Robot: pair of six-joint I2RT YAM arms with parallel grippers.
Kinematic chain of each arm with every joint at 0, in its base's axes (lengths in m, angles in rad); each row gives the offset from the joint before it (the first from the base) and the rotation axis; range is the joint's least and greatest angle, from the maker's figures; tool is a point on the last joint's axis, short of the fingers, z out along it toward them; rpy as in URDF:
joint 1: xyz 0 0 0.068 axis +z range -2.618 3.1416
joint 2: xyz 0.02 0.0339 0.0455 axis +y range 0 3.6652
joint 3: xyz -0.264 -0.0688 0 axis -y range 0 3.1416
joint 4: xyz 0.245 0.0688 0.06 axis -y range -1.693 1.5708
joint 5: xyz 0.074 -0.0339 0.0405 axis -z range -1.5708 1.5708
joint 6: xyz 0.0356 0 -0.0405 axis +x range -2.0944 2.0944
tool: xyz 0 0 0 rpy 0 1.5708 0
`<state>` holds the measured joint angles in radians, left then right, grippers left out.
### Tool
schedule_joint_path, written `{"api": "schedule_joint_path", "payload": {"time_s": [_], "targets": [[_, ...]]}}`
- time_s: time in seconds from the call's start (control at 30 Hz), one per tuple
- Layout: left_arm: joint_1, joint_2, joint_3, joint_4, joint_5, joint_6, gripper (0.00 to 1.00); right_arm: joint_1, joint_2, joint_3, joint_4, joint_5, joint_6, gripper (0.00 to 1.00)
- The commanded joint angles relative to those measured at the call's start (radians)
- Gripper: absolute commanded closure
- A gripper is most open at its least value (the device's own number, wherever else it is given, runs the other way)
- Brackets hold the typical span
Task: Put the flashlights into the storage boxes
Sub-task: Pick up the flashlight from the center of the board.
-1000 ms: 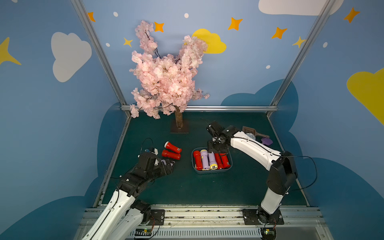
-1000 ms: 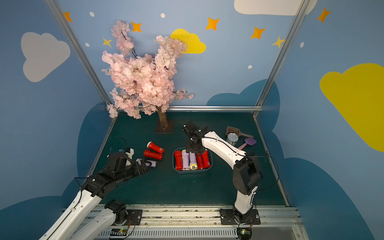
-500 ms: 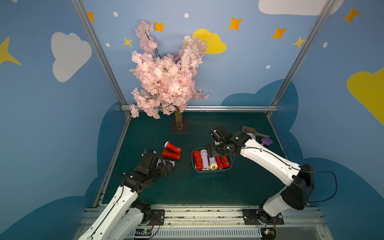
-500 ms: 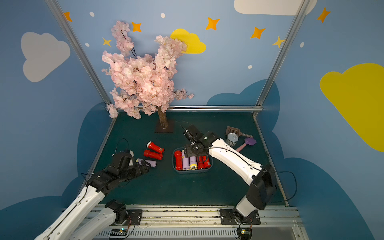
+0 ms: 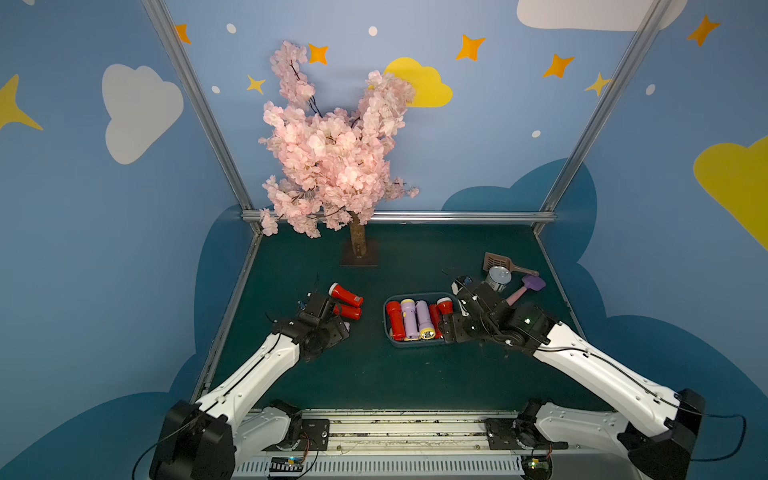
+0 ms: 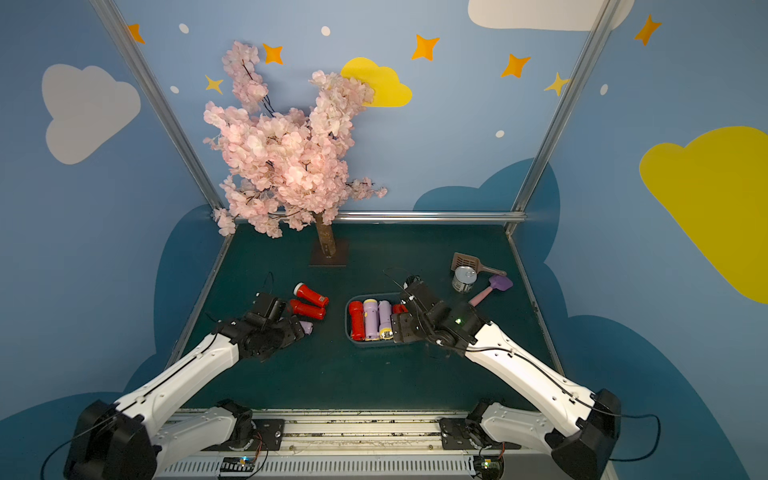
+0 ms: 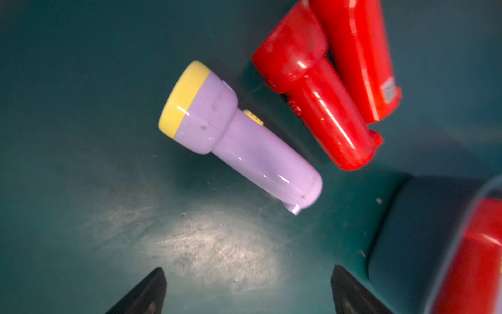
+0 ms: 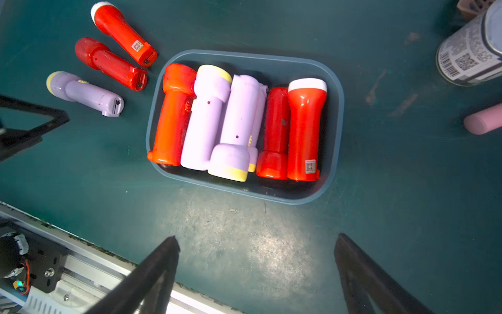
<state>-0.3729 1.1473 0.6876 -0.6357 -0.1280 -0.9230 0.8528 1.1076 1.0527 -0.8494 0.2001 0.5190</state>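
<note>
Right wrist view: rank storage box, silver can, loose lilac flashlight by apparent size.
1. storage box, clearly largest.
2/3. silver can and loose lilac flashlight: not ranked, the can is cropped by the frame edge.

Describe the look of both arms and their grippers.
The left arm and right arm have glossy white shells, bulky black joints and thin black cables running along them. A small green light glows on the right arm's black wrist housing. The left gripper and right gripper each end in two flat, black, tapering fingers.
</note>
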Motion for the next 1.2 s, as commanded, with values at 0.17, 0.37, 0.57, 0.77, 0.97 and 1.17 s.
{"api": "schedule_joint_path", "payload": {"time_s": [0.17,0.37,0.57,0.77,0.97,1.17], "targets": [[0.003,0.114,0.083,0.054,-0.071,-0.104,0.1,-0.001,-0.098,-0.096,0.035,0.024,0.009,0.1],[0.003,0.208,0.118,0.052,-0.084,-0.153,0.12,-0.019,-0.164,-0.135,0.045,0.023,0.0,0.1],[0.0,0.315,0.147,0.054,-0.073,-0.194,0.13,-0.049,-0.202,-0.174,0.049,-0.008,-0.009,0.1],[-0.002,0.386,0.184,0.047,-0.076,-0.215,0.14,-0.084,-0.234,-0.21,0.055,-0.044,-0.012,0.1],[-0.002,0.444,0.217,0.017,-0.076,-0.223,0.19,-0.131,-0.252,-0.225,0.056,-0.083,-0.029,0.1],[-0.002,0.449,0.206,0.022,-0.075,-0.231,0.28,-0.15,-0.22,-0.213,0.079,-0.204,-0.072,0.1]]}}
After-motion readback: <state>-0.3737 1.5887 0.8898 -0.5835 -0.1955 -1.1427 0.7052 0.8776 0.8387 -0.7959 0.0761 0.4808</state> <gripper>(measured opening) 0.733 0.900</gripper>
